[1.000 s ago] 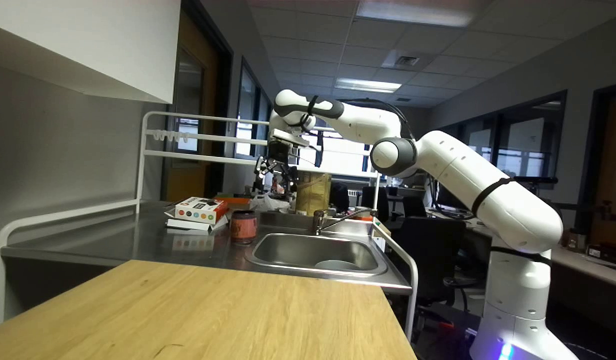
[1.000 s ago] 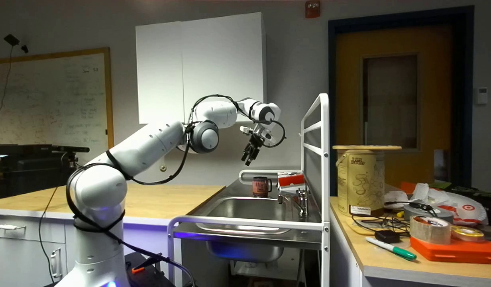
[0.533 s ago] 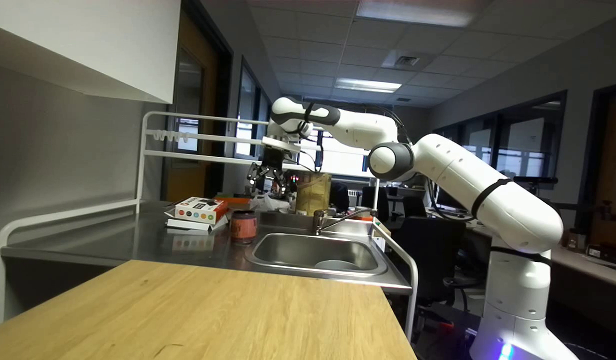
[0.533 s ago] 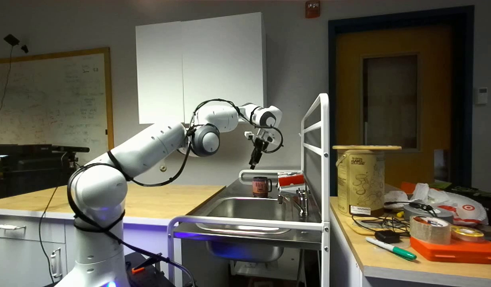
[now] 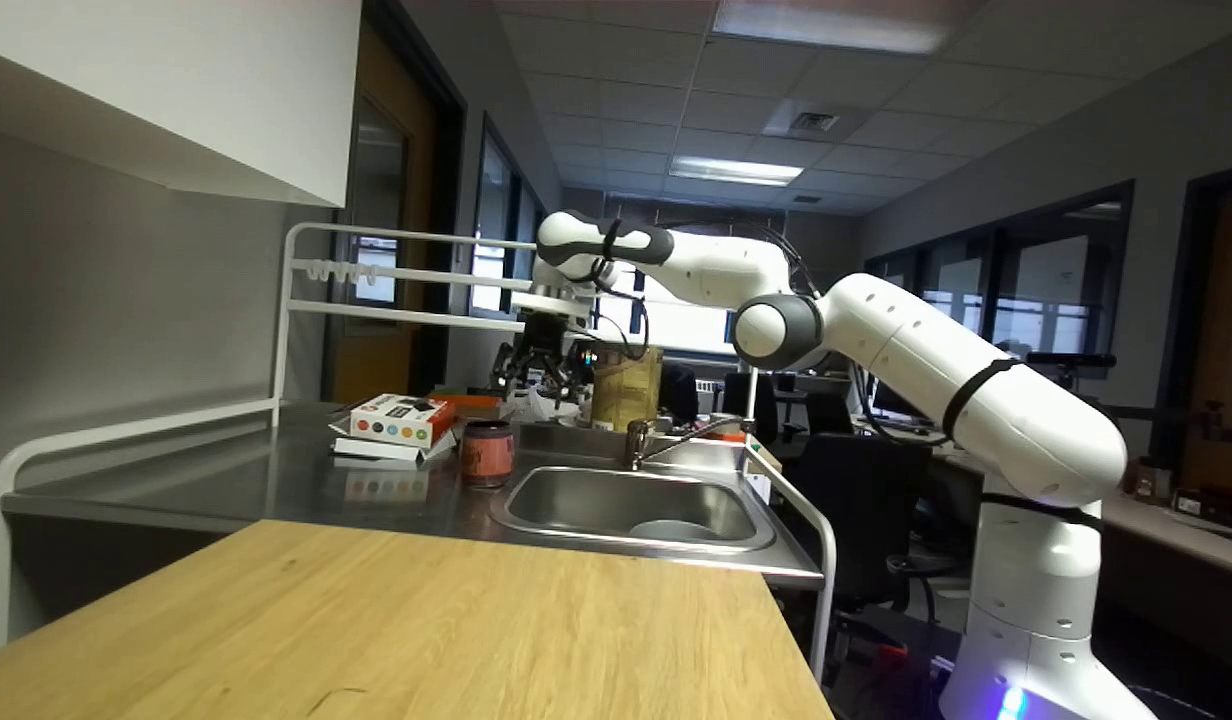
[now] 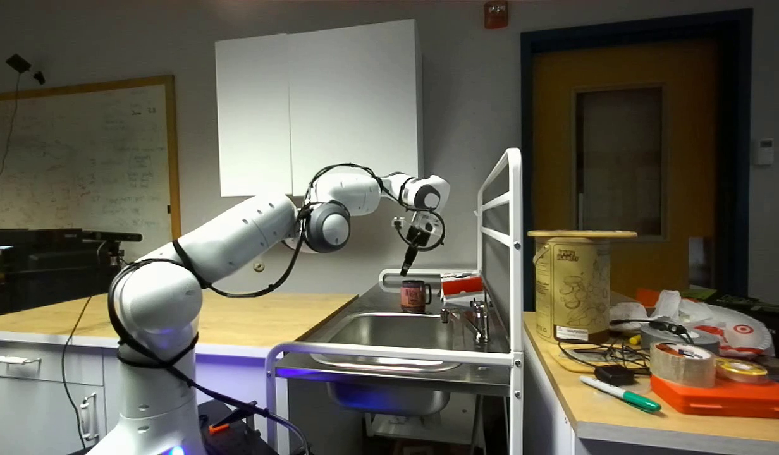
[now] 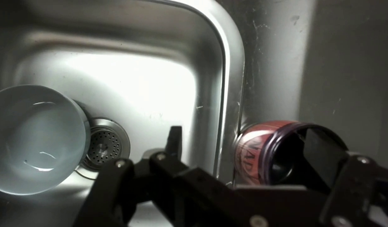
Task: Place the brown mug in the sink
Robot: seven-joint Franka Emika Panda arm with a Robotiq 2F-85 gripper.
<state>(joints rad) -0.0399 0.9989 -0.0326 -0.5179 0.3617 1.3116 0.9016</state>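
Reddish-brown cylindrical mug [image 6: 413,297] located below spread black fingers [image 7: 174,143]; rectangular steel sink [image 7: 235,63], also below, beside mug. Fingers to be centred over mug before descent; rim contact to be avoided.

Dark-rimmed reddish mug [image 6: 413,297], upright, beside metal sink [image 5: 596,497]

Arm [image 6: 241,225] white, grey joint rings [image 5: 805,322]; 3+ black straps [image 5: 1042,510]; black cables [image 6: 305,212]; base light [image 5: 1013,702] glows blue. Gripper [image 6: 404,272] black, screws [image 7: 364,160] silvery.
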